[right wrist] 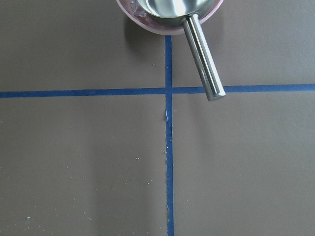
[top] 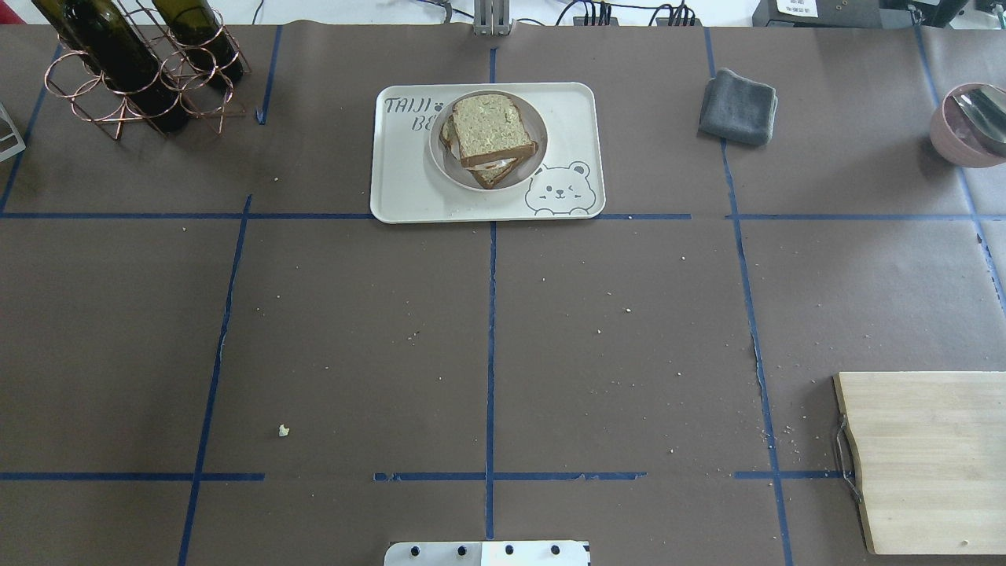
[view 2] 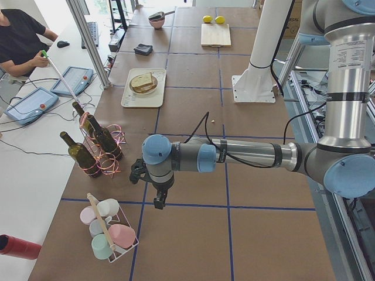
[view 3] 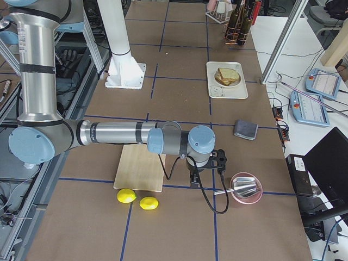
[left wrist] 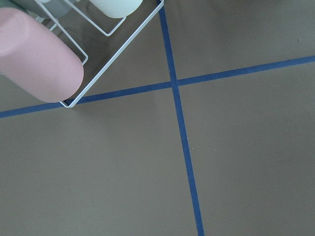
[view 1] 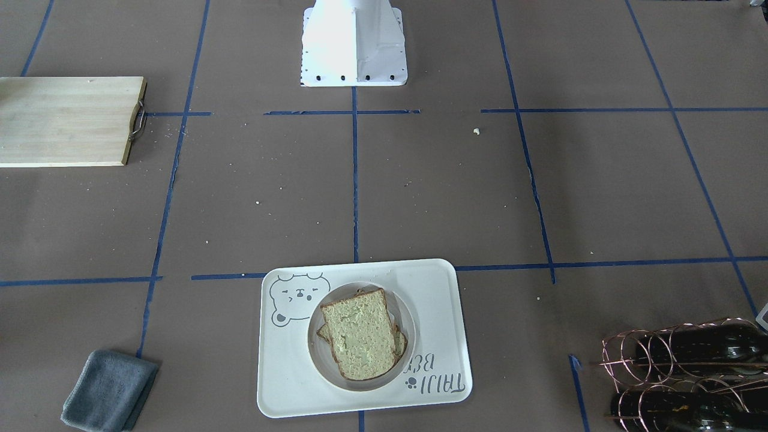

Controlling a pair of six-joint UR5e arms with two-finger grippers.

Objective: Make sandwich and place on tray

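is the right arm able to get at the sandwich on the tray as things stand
Probably yes. The right claw hangs beside the pink bowl; only a flat grey cloth lies between it and the tray, and nothing covers the sandwich. The stretch looks long, though.

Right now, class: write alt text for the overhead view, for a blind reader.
A sandwich sits on a white plate on a cream bear-print tray, far centre. A grey cloth lies right of it, wine bottles far left, a wooden board near right.
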